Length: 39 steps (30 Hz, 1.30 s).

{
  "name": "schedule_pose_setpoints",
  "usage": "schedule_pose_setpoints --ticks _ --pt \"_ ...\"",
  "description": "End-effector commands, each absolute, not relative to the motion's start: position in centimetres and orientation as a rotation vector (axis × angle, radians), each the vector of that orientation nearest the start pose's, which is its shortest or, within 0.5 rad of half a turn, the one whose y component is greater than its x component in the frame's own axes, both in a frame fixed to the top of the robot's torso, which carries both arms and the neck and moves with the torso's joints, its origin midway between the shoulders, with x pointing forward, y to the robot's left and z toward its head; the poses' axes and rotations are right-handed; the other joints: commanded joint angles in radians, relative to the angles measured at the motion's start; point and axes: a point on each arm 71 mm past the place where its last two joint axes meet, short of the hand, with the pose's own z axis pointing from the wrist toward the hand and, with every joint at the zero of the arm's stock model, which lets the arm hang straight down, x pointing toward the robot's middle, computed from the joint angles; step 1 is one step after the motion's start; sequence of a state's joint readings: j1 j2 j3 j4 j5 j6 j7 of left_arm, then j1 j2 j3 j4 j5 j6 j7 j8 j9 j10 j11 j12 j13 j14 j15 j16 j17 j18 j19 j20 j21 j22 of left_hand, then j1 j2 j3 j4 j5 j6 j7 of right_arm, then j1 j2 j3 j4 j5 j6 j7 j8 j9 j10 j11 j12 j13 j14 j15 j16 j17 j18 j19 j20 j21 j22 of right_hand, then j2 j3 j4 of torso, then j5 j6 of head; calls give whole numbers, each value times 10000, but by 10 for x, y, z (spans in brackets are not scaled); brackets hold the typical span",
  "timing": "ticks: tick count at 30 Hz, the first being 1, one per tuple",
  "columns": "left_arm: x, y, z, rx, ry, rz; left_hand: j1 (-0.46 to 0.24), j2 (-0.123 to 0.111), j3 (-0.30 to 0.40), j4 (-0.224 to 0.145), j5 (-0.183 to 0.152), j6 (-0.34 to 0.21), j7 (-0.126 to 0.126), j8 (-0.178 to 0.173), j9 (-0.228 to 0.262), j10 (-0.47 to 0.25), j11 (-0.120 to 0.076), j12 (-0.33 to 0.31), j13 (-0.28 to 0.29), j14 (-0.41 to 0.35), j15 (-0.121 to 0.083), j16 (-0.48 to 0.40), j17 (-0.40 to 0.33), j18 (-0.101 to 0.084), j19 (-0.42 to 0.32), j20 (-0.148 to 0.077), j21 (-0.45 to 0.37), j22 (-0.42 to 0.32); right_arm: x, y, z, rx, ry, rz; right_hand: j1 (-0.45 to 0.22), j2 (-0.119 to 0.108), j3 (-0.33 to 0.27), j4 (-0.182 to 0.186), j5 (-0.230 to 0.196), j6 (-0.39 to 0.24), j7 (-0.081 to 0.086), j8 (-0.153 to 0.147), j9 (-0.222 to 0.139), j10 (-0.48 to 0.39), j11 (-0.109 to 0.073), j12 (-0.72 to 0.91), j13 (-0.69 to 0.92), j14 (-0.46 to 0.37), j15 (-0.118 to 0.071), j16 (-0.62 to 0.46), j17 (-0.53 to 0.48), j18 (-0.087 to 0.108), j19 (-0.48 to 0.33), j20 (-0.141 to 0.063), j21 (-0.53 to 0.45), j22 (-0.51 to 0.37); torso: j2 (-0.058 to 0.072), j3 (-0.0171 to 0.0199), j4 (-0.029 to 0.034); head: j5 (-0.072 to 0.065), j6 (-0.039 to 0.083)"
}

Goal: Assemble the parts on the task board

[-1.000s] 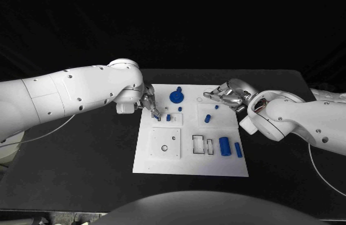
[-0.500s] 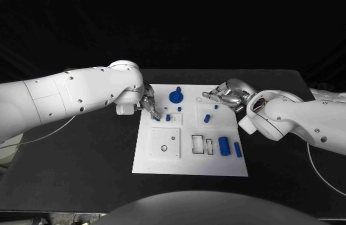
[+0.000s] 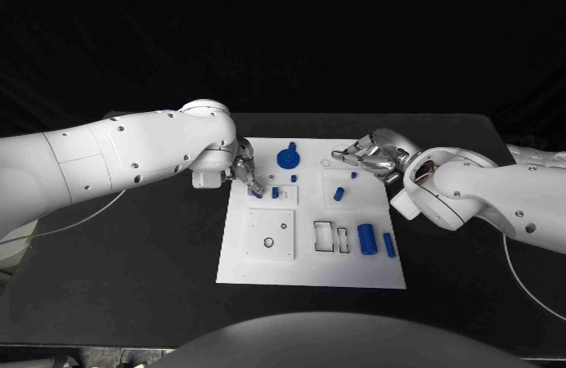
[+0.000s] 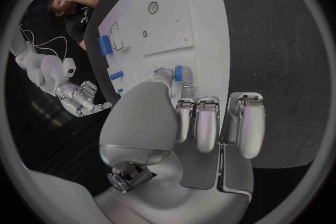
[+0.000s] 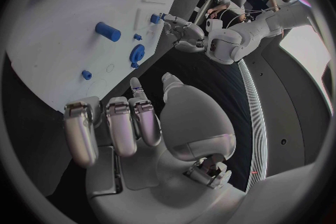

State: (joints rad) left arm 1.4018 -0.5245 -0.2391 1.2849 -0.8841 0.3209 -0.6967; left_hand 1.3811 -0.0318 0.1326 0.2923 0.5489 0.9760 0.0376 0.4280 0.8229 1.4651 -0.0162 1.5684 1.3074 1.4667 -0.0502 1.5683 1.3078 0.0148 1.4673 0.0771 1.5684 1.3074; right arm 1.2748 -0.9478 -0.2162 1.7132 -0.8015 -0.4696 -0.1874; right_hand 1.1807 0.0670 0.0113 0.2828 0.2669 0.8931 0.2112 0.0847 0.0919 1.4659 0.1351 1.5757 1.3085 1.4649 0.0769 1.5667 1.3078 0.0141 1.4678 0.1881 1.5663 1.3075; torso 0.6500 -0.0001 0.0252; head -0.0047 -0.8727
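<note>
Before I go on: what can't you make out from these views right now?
- Left hand, head view: the arm hides the palm; whether its fingertips pinch the small blue part or only touch it is too small to tell. In the left wrist view the fingers cover that contact.
- Right hand, head view: its underside is hidden; it seems to hold nothing.
- Task board: recess depths are too small to judge.

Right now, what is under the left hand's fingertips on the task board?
The left hand pinches a small blue part against the white task board beside another blue peg. The fingers cover the part's lower end, so whether it sits in a hole cannot be seen.
</note>
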Motion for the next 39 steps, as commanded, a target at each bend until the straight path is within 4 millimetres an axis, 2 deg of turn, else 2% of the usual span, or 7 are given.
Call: schedule_pose_setpoints --ticks 1,6,15,39 --pt "513 139 -215 -388 25434 -1490 3 69 94 -3 33 28 -54 19 19 1057 -51 24 2634 1041 -42 25 2630 -148 1035 -68 24 2634 440 -215 -210 5283 18759 8200 19 100 -52 -7 49 -48 -9 60 12 1049 69 -49 2623 1059 92 41 2630 -141 1030 54 45 2633 3 -5 -7 18 1" --pt "514 139 -214 -364 25359 -1482 2 66 109 -3 32 19 -51 16 22 1057 -49 24 2634 1041 -40 25 2630 -148 1035 -67 24 2634 440 -214 -210 5277 18767 8208 19 100 -52 -7 49 -48 -9 60 12 1049 69 -49 2623 1059 92 41 2630 -141 1030 54 45 2633 5 -1 8 -5 1" --pt "515 137 -214 -314 25331 -1526 -2 66 128 -3 30 8 -47 11 25 1057 -45 24 2634 1041 -38 25 2630 -148 1035 -67 24 2634 440 -215 -210 5280 18776 8202 19 100 -52 -7 49 -48 -9 60 12 1049 69 -49 2623 1059 92 41 2630 -141 1030 54 45 2633 8 -1 -8 2 1" --pt "517 135 -216 -377 25498 -1704 -34 109 232 3 12 -13 -27 8 45 1057 -28 24 2634 1041 -26 25 2630 -148 1035 -63 24 2634 440 -214 -210 5283 18776 8193 19 100 -52 -7 49 -48 -9 60 12 1049 69 -49 2623 1059 92 41 2630 -141 1030 54 45 2633 -3 5 0 -44 1"
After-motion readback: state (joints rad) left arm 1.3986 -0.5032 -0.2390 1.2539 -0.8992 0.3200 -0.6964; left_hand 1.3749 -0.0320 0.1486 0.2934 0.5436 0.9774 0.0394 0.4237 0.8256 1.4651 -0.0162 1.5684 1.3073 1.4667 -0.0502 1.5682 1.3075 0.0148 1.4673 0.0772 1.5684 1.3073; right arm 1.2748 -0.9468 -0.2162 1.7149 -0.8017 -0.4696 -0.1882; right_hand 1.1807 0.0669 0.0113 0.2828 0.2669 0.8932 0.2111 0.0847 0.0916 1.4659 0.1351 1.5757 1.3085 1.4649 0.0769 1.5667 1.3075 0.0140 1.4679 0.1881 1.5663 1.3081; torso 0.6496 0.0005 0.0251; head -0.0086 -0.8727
